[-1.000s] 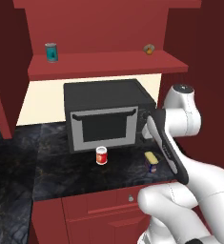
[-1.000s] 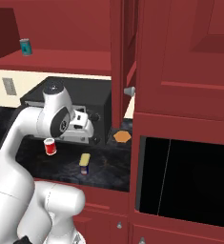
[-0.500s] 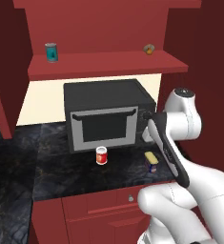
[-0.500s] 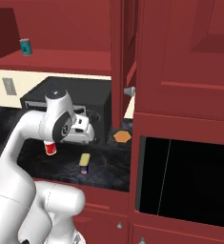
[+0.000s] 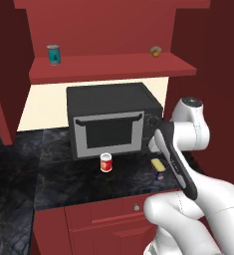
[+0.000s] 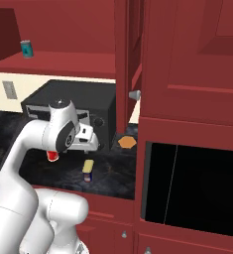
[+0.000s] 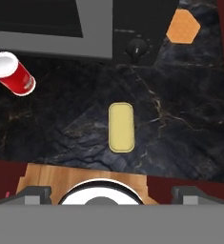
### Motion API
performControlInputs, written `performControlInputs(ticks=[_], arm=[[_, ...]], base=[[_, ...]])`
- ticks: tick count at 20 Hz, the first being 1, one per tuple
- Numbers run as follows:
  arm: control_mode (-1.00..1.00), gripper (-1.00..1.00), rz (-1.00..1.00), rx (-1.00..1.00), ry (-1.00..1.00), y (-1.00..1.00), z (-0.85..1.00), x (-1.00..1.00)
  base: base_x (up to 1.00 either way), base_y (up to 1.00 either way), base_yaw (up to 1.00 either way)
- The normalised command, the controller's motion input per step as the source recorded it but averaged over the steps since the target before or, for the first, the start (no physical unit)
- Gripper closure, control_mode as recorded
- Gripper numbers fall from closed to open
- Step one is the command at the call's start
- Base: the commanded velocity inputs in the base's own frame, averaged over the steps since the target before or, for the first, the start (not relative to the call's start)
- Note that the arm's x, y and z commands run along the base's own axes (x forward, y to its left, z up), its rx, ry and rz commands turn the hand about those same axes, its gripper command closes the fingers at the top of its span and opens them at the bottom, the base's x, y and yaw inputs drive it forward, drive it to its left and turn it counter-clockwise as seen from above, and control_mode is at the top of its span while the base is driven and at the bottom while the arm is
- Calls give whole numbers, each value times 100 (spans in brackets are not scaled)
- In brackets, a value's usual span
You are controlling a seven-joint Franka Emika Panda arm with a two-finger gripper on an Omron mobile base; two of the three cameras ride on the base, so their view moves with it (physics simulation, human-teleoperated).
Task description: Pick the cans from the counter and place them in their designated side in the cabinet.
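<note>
From the hand view we look straight down on the navy can (image 7: 121, 127), its yellow top facing us, on the black counter (image 7: 180, 119). Our gripper (image 7: 111, 193) hangs above, fingers wide apart and empty. The red can (image 5: 106, 162) stands left, before the microwave (image 5: 111, 119). A teal can (image 5: 53, 54) occupies the cabinet shelf (image 5: 113, 67). Since a moment ago, our arm has lowered slightly.
</note>
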Motion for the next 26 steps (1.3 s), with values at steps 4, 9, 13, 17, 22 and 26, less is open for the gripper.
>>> performControlInputs(ticks=[4, 9, 13, 17, 22, 26], arm=[[-100, -100, 2, 0, 0, 0, -14, 0], [-100, -100, 2, 0, 0, 0, -13, 0], [-100, -100, 2, 0, 0, 0, -12, 0], [-100, -100, 2, 0, 0, 0, -11, 0], [-100, -100, 2, 0, 0, -1, -9, 4], [-100, -100, 2, 0, 0, -4, -8, 9]], base=[[0, 0, 0], [0, 0, 0], [0, 0, 0], [0, 0, 0], [0, 0, 0], [0, 0, 0]])
